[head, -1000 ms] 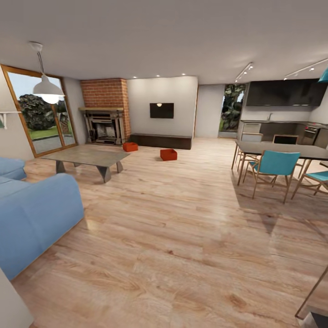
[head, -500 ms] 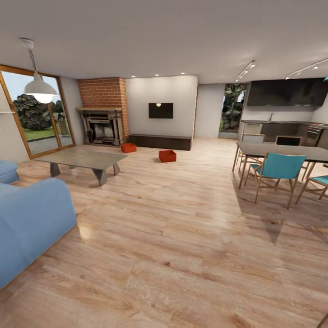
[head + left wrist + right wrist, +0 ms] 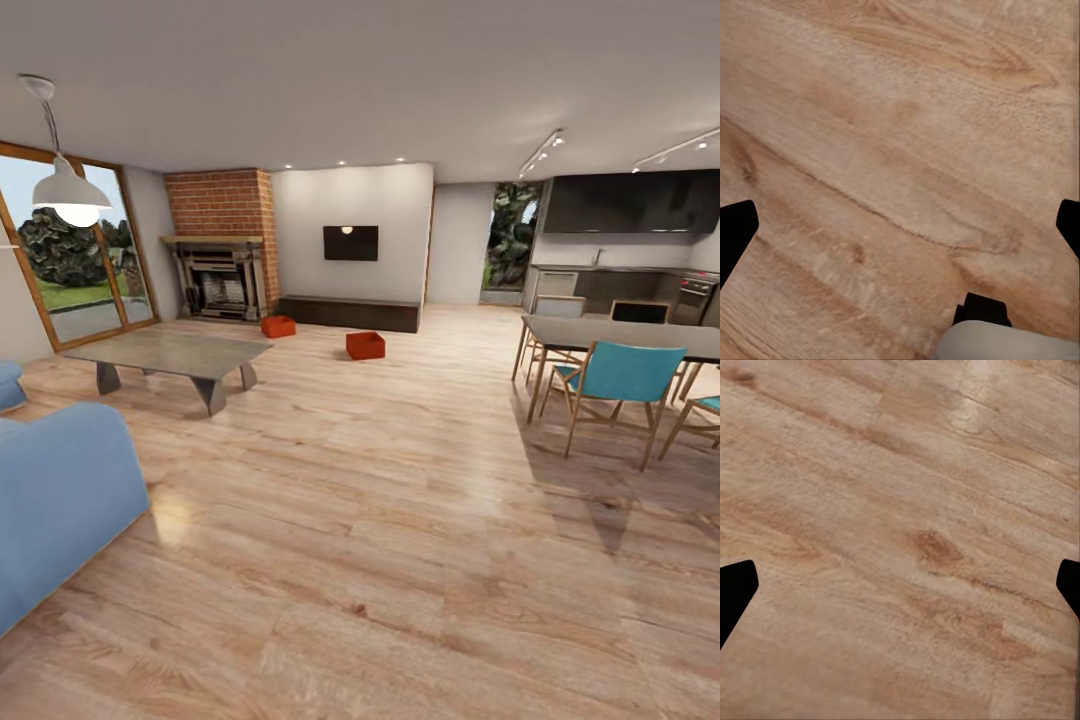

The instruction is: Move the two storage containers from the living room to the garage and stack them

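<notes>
I am in the living room, on its light wood plank floor (image 3: 380, 500). Two orange-red storage containers stand far ahead on the planks. One container (image 3: 278, 326) is near the brick fireplace (image 3: 222, 245); the other container (image 3: 365, 345) is in front of the long dark low cabinet (image 3: 350, 312). My left gripper (image 3: 900, 232) hangs open over bare planks, its dark fingertips (image 3: 735, 232) wide apart and holding nothing. My right gripper (image 3: 900, 592) is open in the same way, fingertips (image 3: 735, 589) far apart above the wood. The garage is out of view.
A blue sofa (image 3: 55, 500) fills the near left. A grey coffee table (image 3: 170, 355) stands beyond it. On the right are a dining table (image 3: 630, 340) and teal chairs (image 3: 620, 385). A wide strip of plank floor runs between them toward the containers.
The whole head view has shifted: the sofa and pendant lamp have slid left and the dining chairs sit a little lower. The camera moved; the containers stay put.
</notes>
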Controlling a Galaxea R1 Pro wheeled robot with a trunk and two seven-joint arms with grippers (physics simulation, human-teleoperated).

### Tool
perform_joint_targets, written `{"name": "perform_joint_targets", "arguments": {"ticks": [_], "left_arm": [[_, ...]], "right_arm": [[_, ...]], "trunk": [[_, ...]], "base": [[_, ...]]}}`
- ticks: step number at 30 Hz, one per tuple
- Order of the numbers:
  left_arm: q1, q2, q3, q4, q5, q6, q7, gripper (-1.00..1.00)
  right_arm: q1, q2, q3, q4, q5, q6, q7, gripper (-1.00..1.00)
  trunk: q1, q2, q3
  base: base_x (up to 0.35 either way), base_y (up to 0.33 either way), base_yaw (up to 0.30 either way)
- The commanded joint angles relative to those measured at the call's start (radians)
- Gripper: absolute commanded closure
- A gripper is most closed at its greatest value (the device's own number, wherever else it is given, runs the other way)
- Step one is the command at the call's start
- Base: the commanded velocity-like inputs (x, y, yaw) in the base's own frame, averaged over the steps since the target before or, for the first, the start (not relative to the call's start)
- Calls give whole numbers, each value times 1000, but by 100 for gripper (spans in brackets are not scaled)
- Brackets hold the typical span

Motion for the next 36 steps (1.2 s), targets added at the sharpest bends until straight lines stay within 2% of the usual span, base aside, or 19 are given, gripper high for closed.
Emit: {"name": "perform_joint_targets", "arguments": {"ticks": [1, 36], "left_arm": [[0, 0, 0, -2, 3, -1, 1, -100], [0, -5, 0, -2, 5, -3, 1, -100]], "right_arm": [[0, 0, 0, -1, 11, 2, -8, -100], [0, 0, 0, -1, 11, 2, -8, -100]], "trunk": [[1, 0, -1], [1, 0, -1]], "base": [[325, -94, 0], [325, -88, 0]]}}
